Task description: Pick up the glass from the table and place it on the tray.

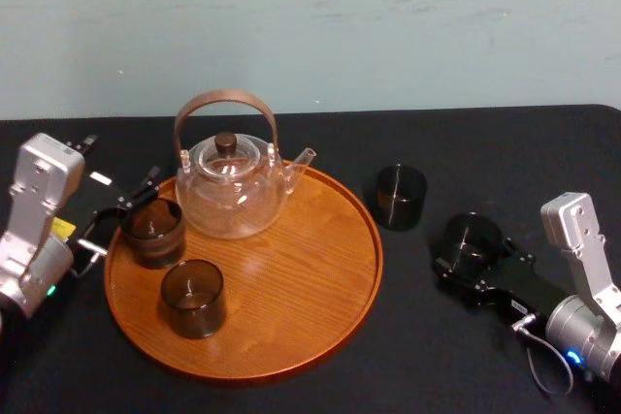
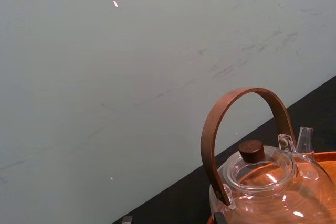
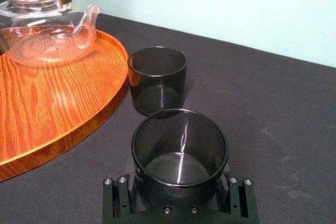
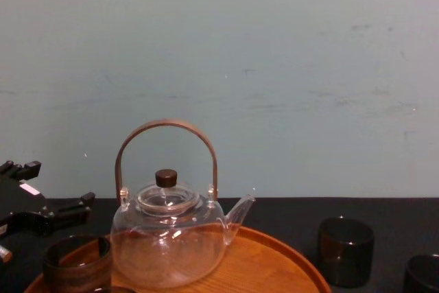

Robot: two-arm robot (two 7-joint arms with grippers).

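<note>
A dark smoked glass [image 1: 472, 233] stands on the black table [image 1: 505, 152] right of the tray [image 1: 310, 269]. My right gripper [image 1: 473, 247] is around it. In the right wrist view the glass [image 3: 179, 148] fills the space between the fingers [image 3: 116, 199], and both touch its sides. The round wooden tray [image 3: 47, 108] lies to the glass's left. My left gripper [image 1: 124, 210] hovers open over the tray's left rim, beside another dark glass [image 1: 152, 231] that stands on the tray.
A clear glass teapot [image 1: 233, 186] with a brown handle sits at the back of the tray, and a second tray glass [image 1: 192, 298] stands nearer the front. One more dark glass [image 1: 401, 197] stands on the cloth between the tray and the held glass.
</note>
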